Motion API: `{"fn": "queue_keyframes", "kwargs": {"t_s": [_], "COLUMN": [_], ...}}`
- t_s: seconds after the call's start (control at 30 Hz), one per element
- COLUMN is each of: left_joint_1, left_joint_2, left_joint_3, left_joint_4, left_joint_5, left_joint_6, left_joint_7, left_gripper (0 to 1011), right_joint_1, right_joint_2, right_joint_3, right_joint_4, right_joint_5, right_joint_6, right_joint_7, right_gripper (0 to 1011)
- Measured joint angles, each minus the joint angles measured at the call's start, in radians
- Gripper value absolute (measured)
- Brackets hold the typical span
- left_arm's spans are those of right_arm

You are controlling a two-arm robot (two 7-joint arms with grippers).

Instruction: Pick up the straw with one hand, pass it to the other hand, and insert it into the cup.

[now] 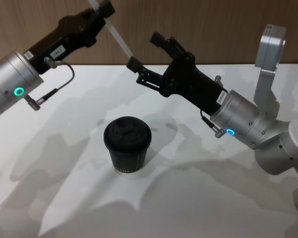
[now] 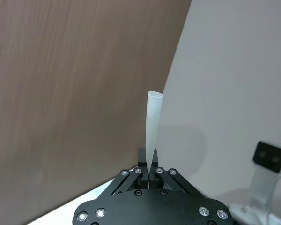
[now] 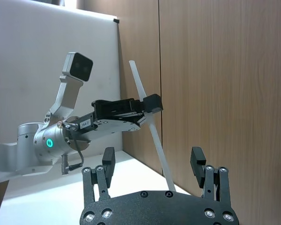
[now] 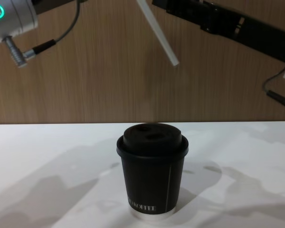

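Our cup (image 1: 127, 144) stands lidded on the table (image 1: 213, 198), well below both arms; the left gripper (image 1: 105, 9) is clenched on the straw (image 1: 116, 37), which slants down, its lower end between the spread fingers of the right gripper (image 1: 145, 51); the cup's white lettering is small but partly readable.

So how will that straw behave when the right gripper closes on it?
The straw juts straight from the left gripper without sagging: probably stiff and light. Its open end shows it hollow, so a hard pinch may crush it. Being slim, it could pivot in the right gripper.
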Motion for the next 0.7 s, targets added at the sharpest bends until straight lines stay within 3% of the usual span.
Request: {"fn": "queue_keyframes", "kwargs": {"t_s": [0.43, 0.7], "left_joint_1": [-0.021, -0.022], "left_joint_2": [0.078, 0.11], "left_joint_3": [0.018, 0.03], "left_joint_4": [-0.008, -0.017], "left_joint_5": [0.108, 0.131], "left_joint_6": [-0.014, -0.011], "left_joint_7": [0.018, 0.002], "left_gripper": [3, 3], "right_joint_1": [0.0, 0.0], "right_joint_2": [0.0, 0.0], "right_joint_3": [0.0, 0.0], "right_joint_4": [0.0, 0.0], "right_joint_5": [0.0, 0.0], "right_joint_6": [0.0, 0.0], "right_joint_7": [0.0, 0.0], "right_gripper": [1001, 1001]}}
